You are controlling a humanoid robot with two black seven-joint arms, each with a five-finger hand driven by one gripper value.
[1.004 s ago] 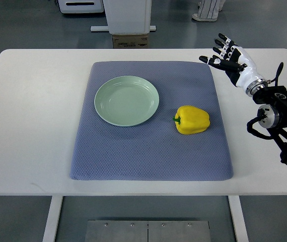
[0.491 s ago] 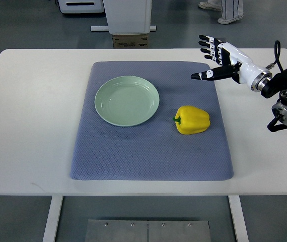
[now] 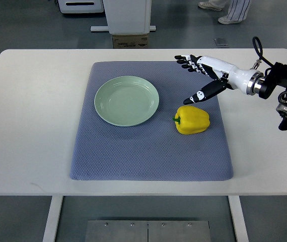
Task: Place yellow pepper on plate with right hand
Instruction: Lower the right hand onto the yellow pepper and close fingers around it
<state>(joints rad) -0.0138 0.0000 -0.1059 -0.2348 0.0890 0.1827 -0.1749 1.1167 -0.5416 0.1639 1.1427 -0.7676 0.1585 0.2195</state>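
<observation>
A yellow pepper (image 3: 192, 120) with a green stem lies on its side on the blue-grey mat (image 3: 148, 151), right of centre. The pale green plate (image 3: 127, 100) sits empty on the mat's upper left part, a short gap left of the pepper. My right hand (image 3: 193, 76) reaches in from the right edge and hovers just above and behind the pepper. Its fingers are spread and hold nothing; the thumb points down toward the pepper's top. No left arm shows.
The mat lies on a white table (image 3: 27, 126). Beyond the far table edge stand a white machine base (image 3: 127, 15) and a cardboard box (image 3: 130, 40). A person's shoes (image 3: 224, 10) show at the top right on the floor.
My right hand has swung leftward and down from the table's far right corner to over the mat, nearly above the pepper. Pepper and plate have stayed put.
</observation>
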